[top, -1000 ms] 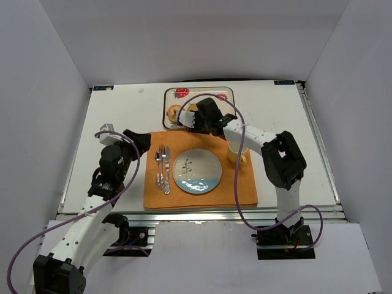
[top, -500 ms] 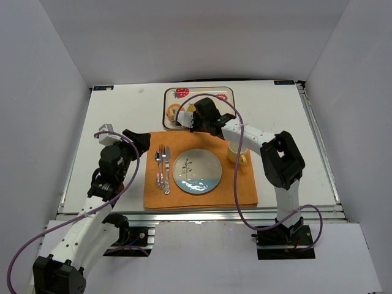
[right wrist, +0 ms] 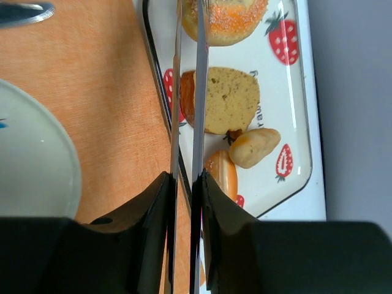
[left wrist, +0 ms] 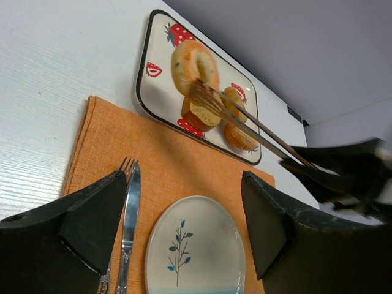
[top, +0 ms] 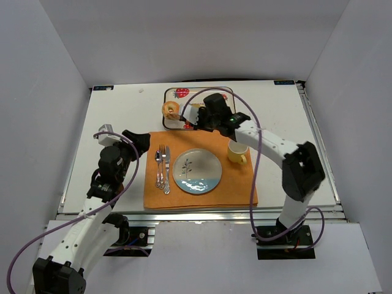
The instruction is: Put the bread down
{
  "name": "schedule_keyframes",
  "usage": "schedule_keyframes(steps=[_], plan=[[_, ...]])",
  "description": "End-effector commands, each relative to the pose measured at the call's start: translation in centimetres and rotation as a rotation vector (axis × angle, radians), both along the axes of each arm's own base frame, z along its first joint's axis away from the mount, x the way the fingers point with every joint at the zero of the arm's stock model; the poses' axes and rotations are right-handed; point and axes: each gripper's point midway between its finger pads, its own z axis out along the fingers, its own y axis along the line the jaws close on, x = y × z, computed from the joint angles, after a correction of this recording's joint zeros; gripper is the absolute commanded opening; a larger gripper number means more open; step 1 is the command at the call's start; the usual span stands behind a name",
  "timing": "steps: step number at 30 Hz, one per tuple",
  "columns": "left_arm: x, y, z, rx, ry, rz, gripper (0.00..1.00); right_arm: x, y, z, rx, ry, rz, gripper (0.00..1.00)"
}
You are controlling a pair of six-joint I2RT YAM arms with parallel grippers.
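Pinching the tongs (right wrist: 186,92) together, our right gripper (right wrist: 184,199) held the sugared bread ring (top: 170,109) at the left edge of the tray (top: 228,92); our left gripper (left wrist: 184,214) hung spread. We judged the bread light, soft and crumbly, best squeezed gently across its 2 faces.

Bench log: I read one white table (top: 116,110). Two items lie directly on it. An orange placemat (top: 233,184) sits toward the near edge. A strawberry-print tray (left wrist: 162,92) sits just behind it, near rim at the mat's far edge; touching or overlapping, I cannot tell.
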Motion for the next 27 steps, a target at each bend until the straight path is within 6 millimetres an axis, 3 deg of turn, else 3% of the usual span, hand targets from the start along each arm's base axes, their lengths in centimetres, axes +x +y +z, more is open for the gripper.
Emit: schedule_keyframes(steps=[1, 2, 3, 4, 5, 11, 14, 15, 20, 27], plan=[[-0.1, 0.5, 1.6, 0.003, -0.043, 0.021, 0.85, -4.0, -0.2, 3.8, 0.109, 0.016, 0.084, 0.0], [-0.1, 0.6, 1.5, 0.005, -0.043, 0.022, 0.85, -5.3, -0.8, 5.2, 0.133, 0.009, 0.11, 0.0], [-0.1, 0.6, 1.5, 0.002, -0.043, 0.023, 0.85, -6.4, -1.3, 4.9, 0.127, 0.027, 0.126, 0.0], [-0.2, 0.6, 1.4, 0.002, -0.042, 0.024, 0.85, -7.9, -2.2, 3.3, 0.105, 0.069, 0.14, 0.0], [-0.2, 0.6, 1.4, 0.001, -0.04, 0.023, 0.85, -9.6, -2.8, 4.2, 0.123, 0.075, 0.177, 0.0], [0.1, 0.4, 1.0, 0.003, -0.028, 0.015, 0.86, -16.4, -7.2, 1.0, 0.081, 0.173, 0.243, 0.0], [0.4, 0.2, 0.7, 0.002, -0.022, 0.008, 0.85, -18.0, -8.5, 0.3, 0.072, 0.178, 0.252, 0.0], [0.5, 0.0, 0.8, 0.0, -0.026, 0.002, 0.85, -18.5, -9.1, -1.0, 0.051, 0.197, 0.247, 0.0], [0.7, -0.3, 0.7, -0.009, -0.023, -0.008, 0.85, -19.1, -10.2, -3.2, 0.015, 0.222, 0.223, 0.05], [0.4, -0.1, 0.6, -0.014, -0.023, 0.001, 0.85, -19.6, -10.1, -3.8, 0.003, 0.252, 0.241, 0.33]])
